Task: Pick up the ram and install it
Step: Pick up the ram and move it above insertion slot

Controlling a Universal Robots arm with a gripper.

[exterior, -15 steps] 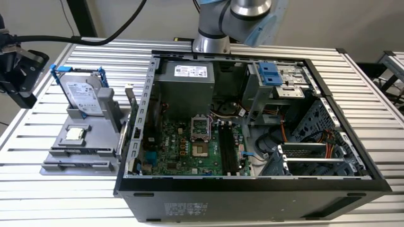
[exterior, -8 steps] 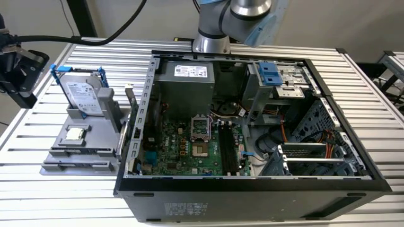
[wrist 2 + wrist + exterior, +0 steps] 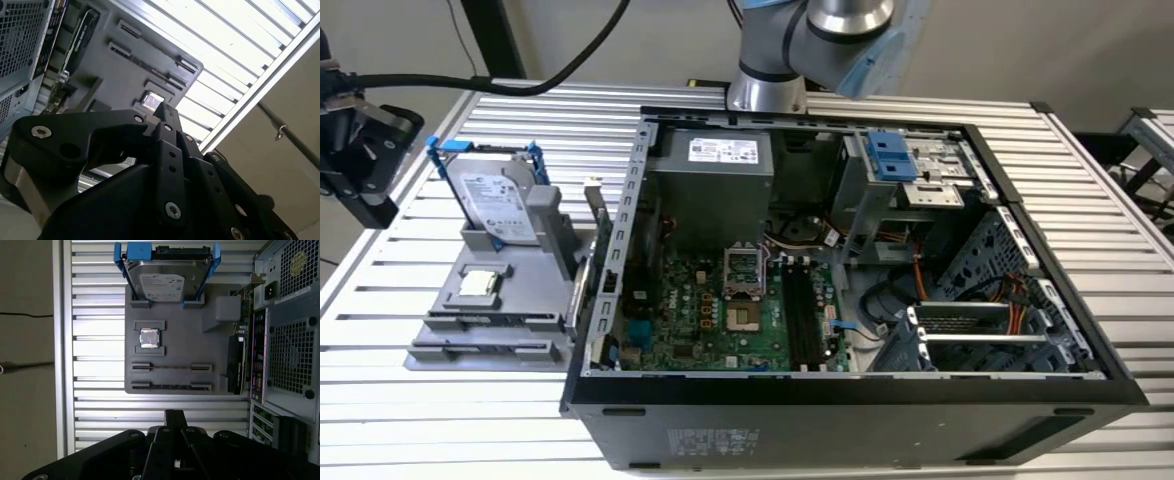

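Gripper (image 3: pixel 173 415) has its fingers pressed together with nothing between them. It hangs raised and touches nothing, and the second wrist view shows the same, with the tips meeting in one narrow point. In the exterior view it sits off toward the table (image 3: pixel 1121 230) edge on the exterior view's left, well apart from the PC case (image 3: pixel 854 395).

The ram (image 3: pixel 170 387) is not yet picked up. It is a dark strip standing on edge between two end holders on the grey tray (image 3: pixel 175 347), in the row at the tray edge farthest from the hard drive (image 3: pixel 167 282). The next row in holds a thinner strip (image 3: pixel 170 367), but I can't tell what it is.

The CPU chip (image 3: pixel 149 338) lies flat in its pocket mid-tray, between the hard drive and the strip rows. The hard drive, in a blue bracket, stands at the opposite tray edge. A card (image 3: pixel 236 365) stands on edge along the tray side that touches the case.

The tray lies on the slatted table near its edge on the exterior view's left, just beside the case. The case lies open side up, with the motherboard (image 3: pixel 707 320) exposed. Long black slots (image 3: pixel 803 320) run beside the CPU socket (image 3: pixel 744 275). The arm (image 3: pixel 801 40) rises at the table's far edge behind the case.
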